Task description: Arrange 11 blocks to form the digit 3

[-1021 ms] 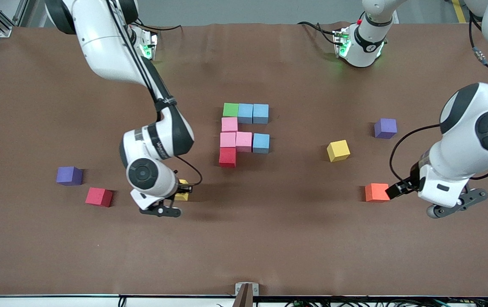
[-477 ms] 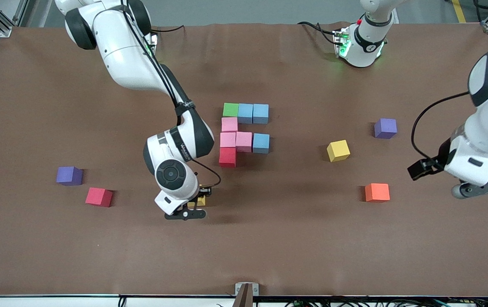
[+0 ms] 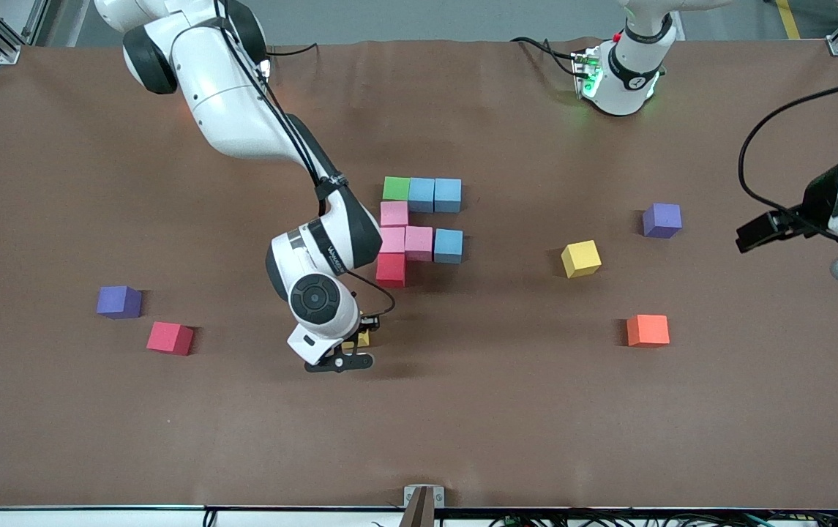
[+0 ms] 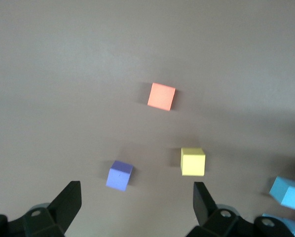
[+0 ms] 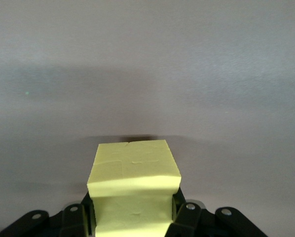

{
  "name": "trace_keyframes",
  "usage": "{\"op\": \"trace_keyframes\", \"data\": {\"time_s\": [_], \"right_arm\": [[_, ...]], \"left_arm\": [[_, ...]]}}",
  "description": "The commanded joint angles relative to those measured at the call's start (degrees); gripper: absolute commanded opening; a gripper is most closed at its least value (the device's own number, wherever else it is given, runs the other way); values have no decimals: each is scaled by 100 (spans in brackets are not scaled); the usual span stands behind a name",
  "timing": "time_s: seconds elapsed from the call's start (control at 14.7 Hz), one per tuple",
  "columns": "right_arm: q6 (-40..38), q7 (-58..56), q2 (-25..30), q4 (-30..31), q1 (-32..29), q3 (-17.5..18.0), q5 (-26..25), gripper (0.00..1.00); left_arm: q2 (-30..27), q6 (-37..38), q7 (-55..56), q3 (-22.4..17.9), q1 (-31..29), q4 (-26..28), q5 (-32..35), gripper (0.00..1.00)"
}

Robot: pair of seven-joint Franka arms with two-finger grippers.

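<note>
The partial digit lies mid-table: a green cube (image 3: 396,188) and two light blue cubes (image 3: 435,195) in a row, three pink cubes (image 3: 394,214), a third light blue cube (image 3: 448,246) and a red cube (image 3: 391,269). My right gripper (image 3: 358,341) is shut on a yellow cube (image 5: 132,182), low over bare table nearer the front camera than the red cube. A second yellow cube (image 3: 581,258) and an orange cube (image 3: 648,330) lie loose toward the left arm's end. My left gripper (image 4: 136,197) is open and empty, raised at that end (image 3: 748,236).
A purple cube (image 3: 662,220) lies near the loose yellow cube. Another purple cube (image 3: 119,301) and a loose crimson cube (image 3: 170,338) lie toward the right arm's end. The left wrist view shows the orange (image 4: 162,96), yellow (image 4: 193,161) and purple (image 4: 120,175) cubes below.
My right gripper has carried the yellow cube toward the figure. My left gripper has drawn away from the orange cube, up and toward the left arm's end of the table.
</note>
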State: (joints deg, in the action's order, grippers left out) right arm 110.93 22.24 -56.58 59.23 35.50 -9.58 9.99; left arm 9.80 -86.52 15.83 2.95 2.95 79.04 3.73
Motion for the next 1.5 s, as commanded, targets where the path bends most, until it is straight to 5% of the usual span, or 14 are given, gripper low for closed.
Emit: {"op": "trace_keyframes", "data": {"time_s": [0.0, 0.2, 1.43], "right_arm": [[69, 298, -134, -166, 133, 35, 64, 36], [78, 385, -195, -166, 229, 35, 179, 36], [-327, 729, -222, -158, 520, -35, 575, 36]], "left_arm": [[-679, -22, -300, -400, 303, 787, -74, 100], [-1058, -66, -309, -401, 312, 1183, -65, 100], [-927, -216, -300, -357, 286, 1123, -83, 100]]}}
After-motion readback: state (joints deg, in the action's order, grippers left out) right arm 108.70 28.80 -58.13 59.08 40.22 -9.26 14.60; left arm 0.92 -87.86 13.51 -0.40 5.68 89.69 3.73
